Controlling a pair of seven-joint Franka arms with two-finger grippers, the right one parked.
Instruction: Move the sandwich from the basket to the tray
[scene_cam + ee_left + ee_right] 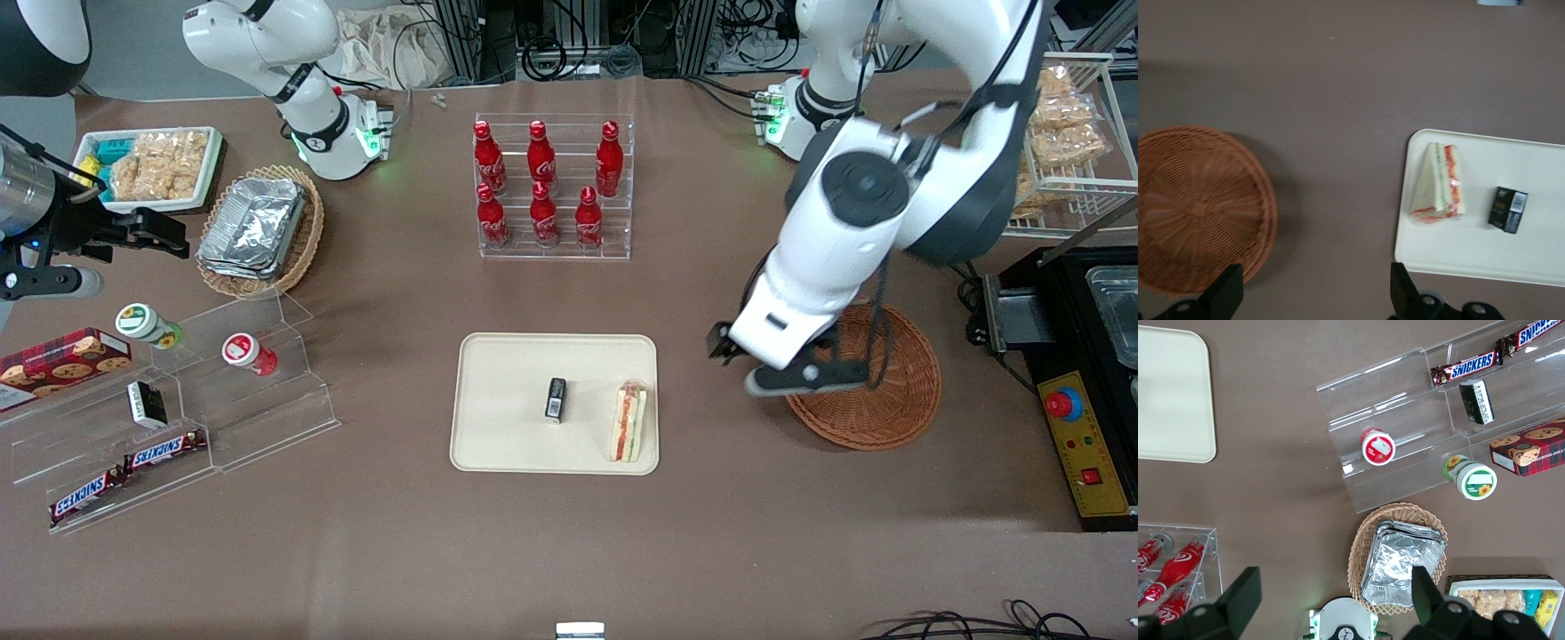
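Observation:
The sandwich (629,422) (1438,183), a wrapped white wedge with red and green filling, lies on the cream tray (498,391) (1538,257), at the edge toward the working arm's end. A small black box (556,398) (1508,209) lies beside it on the tray. The reddish-brown wicker basket (898,400) (1198,207) stands empty. My gripper (722,345) (1315,293) hangs above bare table between the tray and the basket. It is open, with nothing between its fingers.
A clear rack of red cola bottles (553,187) stands farther from the front camera than the tray. A tan basket of foil trays (258,227) and a clear stepped shelf of snacks (178,418) are toward the parked arm's end. A black machine (1080,418) stands beside the basket.

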